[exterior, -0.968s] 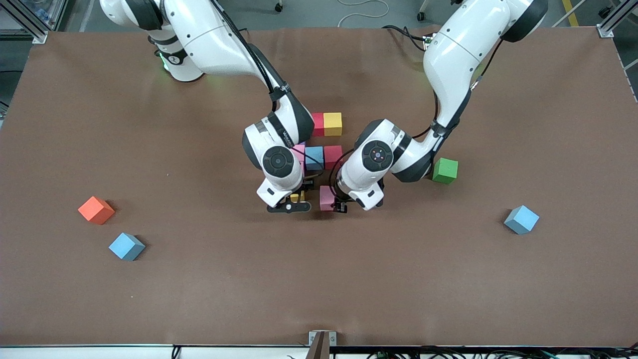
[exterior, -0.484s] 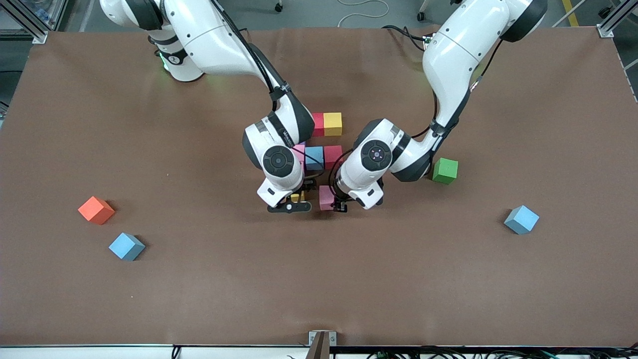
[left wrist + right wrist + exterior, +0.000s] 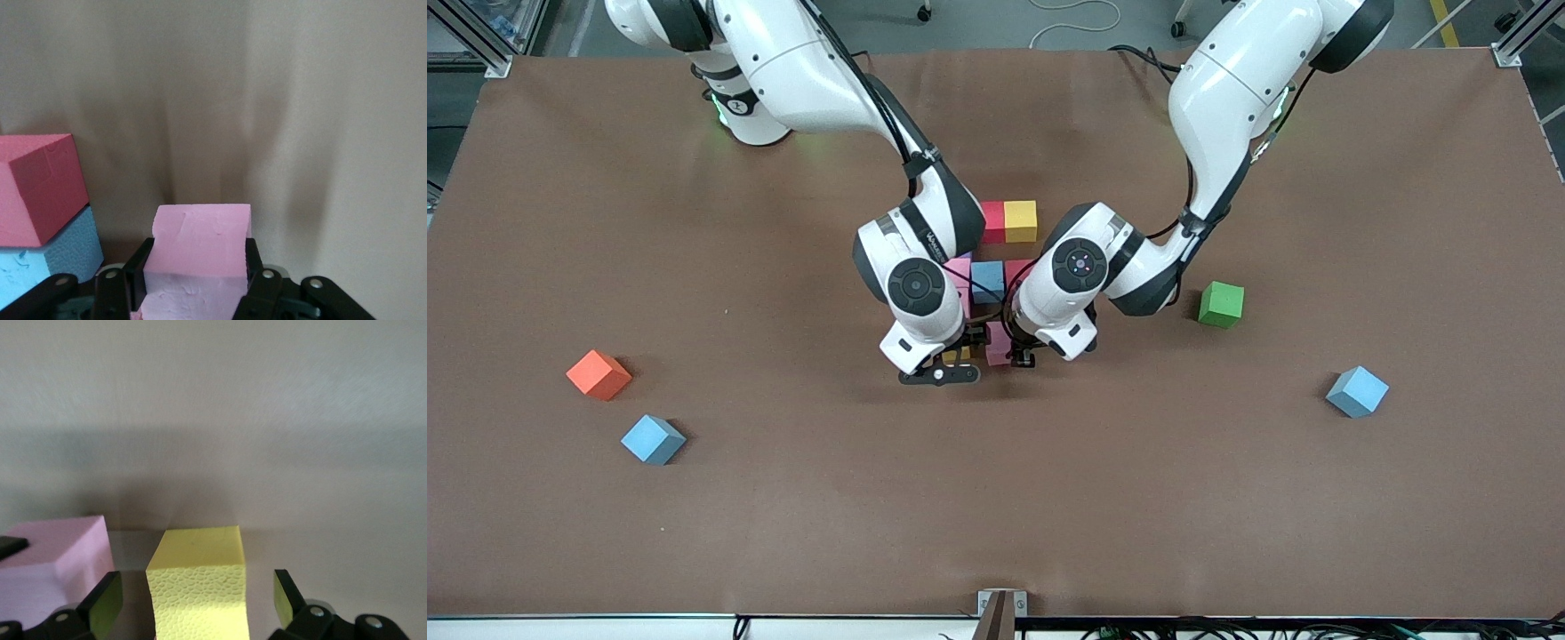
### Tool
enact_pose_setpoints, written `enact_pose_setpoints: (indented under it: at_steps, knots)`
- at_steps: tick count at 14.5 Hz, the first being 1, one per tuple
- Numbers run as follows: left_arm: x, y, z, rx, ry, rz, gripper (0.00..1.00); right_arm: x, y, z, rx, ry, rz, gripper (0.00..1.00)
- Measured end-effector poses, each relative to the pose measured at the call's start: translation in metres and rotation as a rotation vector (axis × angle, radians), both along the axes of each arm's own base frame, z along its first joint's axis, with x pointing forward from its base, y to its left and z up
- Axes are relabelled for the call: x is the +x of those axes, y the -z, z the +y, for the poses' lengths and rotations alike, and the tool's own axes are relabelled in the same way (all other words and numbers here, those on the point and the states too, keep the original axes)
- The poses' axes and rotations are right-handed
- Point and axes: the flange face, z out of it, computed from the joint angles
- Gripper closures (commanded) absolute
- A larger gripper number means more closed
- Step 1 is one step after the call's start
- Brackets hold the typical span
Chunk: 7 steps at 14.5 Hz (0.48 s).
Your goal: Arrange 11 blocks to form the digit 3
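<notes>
1. Left wrist view: left gripper has its jaws clamped on a pink block, right beside the red block and light blue block of the half-built digit.
2. Right gripper jaws are wide apart around a yellow block, not touching it.
3. Both arms crowd the cluster mid-desk, hiding most of it.
4. Green block sits apart toward the left arm's end; orange cube lies well apart toward the right arm's end.
</notes>
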Motion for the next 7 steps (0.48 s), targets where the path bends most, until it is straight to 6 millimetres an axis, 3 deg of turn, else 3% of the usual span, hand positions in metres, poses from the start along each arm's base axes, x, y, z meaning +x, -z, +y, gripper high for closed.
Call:
enact_pose_setpoints:
  at_steps: [3, 7]
  knots:
    - [0.000, -0.001, -0.003, -0.015, -0.007, -0.017, 0.82, 0.022, -0.036, -0.031, 0.017, 0.052, -0.009, 0.00]
    - [-0.002, 0.005, -0.006, -0.020, -0.005, -0.019, 0.82, 0.056, -0.084, -0.106, 0.026, 0.159, 0.013, 0.00]
